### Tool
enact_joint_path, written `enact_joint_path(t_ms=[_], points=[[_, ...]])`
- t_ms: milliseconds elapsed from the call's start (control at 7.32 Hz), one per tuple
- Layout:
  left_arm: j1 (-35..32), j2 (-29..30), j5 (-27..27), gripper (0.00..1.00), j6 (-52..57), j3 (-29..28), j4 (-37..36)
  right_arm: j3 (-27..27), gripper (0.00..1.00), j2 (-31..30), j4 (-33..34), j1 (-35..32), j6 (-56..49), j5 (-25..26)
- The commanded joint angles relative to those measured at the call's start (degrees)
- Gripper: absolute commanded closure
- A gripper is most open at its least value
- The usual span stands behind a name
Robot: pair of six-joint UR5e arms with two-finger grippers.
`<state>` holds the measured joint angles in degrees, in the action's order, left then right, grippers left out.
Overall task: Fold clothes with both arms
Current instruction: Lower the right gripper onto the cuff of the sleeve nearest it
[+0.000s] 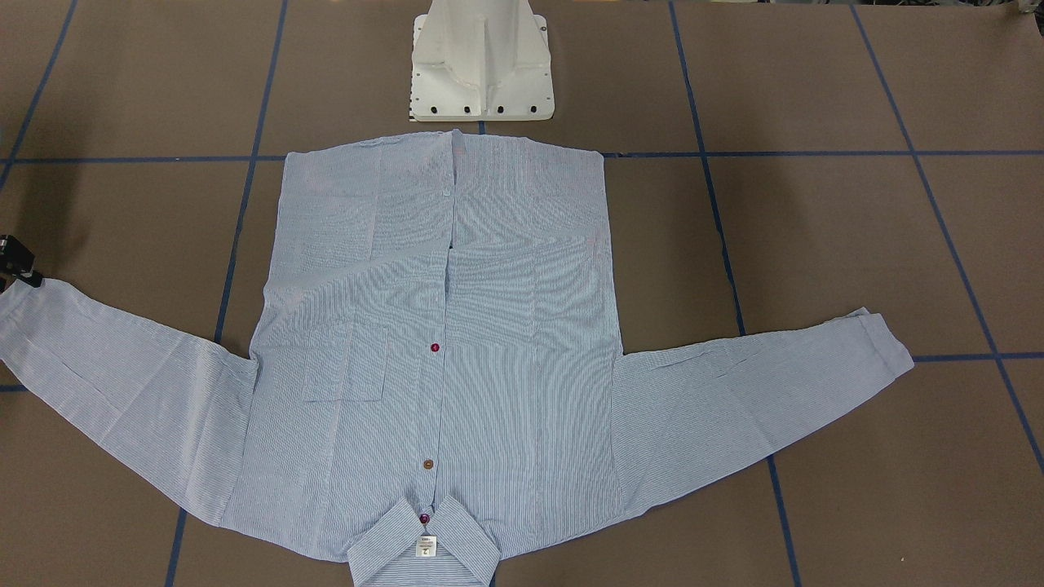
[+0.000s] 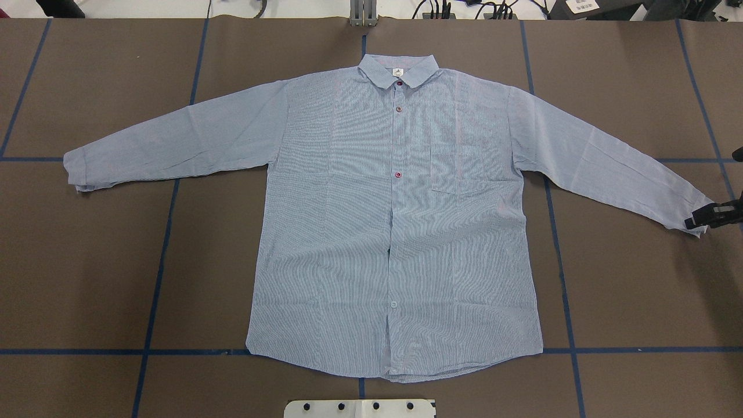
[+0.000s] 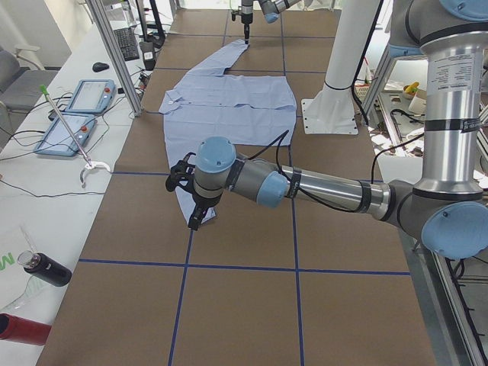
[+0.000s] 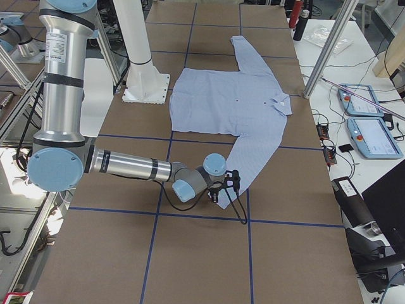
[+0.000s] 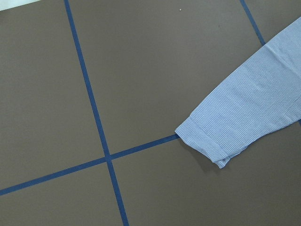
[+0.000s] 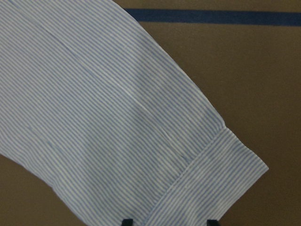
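Observation:
The light-blue striped shirt (image 2: 400, 220) lies flat and front up on the brown table, both sleeves spread, collar at the far side (image 2: 397, 72). My right gripper (image 2: 705, 219) is low at the right sleeve's cuff (image 6: 221, 174). Its two fingertips (image 6: 127, 221) stand apart over the cuff's edge, open and holding nothing. It also shows at the edge of the front-facing view (image 1: 18, 265). My left gripper (image 3: 194, 204) hangs above the left sleeve's cuff (image 5: 207, 143). Only the exterior left view shows it, so I cannot tell if it is open or shut.
The white pedestal base (image 1: 481, 69) stands at the robot's side of the table, close to the shirt's hem. Blue tape lines (image 2: 162, 244) cross the brown surface. A side bench holds teach pendants (image 3: 84, 95) and bottles (image 3: 42, 268).

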<state>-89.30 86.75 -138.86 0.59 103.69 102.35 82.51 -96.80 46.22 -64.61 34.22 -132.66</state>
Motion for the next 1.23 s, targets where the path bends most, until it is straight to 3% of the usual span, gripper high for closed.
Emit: enact_joint_path(t_ms=[0, 1094], points=[[0.0, 0.0, -0.01, 0.0, -0.07, 0.03, -0.04, 0.02, 0.39, -0.14, 0.79, 0.1, -0.03, 0.38], [-0.09, 0.0, -0.09, 0.0, -0.07, 0.03, -0.22, 0.46, 0.34, -0.05, 4.49, 1.32, -0.2, 2.84]])
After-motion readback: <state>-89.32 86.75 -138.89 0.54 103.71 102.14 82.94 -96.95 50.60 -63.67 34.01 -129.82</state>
